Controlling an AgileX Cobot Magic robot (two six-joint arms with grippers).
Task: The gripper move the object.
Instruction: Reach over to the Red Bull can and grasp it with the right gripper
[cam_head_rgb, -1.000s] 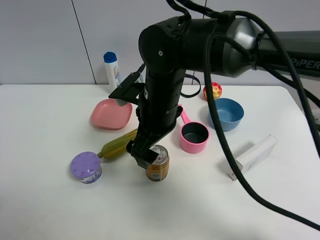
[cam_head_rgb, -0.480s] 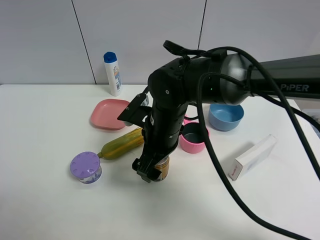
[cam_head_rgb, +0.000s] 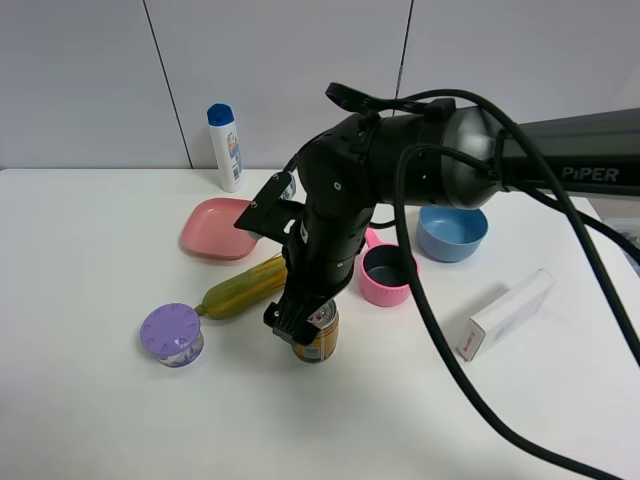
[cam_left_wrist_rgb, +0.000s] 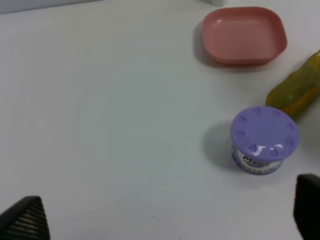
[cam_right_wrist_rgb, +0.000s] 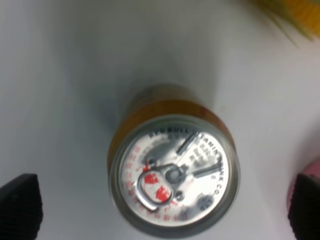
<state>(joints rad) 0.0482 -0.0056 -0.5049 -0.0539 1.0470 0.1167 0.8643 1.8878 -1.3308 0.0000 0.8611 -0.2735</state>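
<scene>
The black jawed gripper (cam_head_rgb: 298, 322) is set wide open astride the golden-amber silver-topped can (cam_head_rgb: 321, 341) at lower centre, apparently not yet gripped, for grasping.

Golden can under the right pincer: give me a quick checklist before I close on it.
1. Right pincer open: ok, its tips stand wide on either side of the can.
2. Can between the tips: ok, roughly midway in the right wrist view.
3. Can upright: ok, silver top and pull tab face up.
4. Neighbours clear: ok, the purple-lidded jar and the yellow-green corn cob lie apart from the can.
5. Pincer low enough to take the can's wall: cannot tell, the arm hides this in the high view.
</scene>
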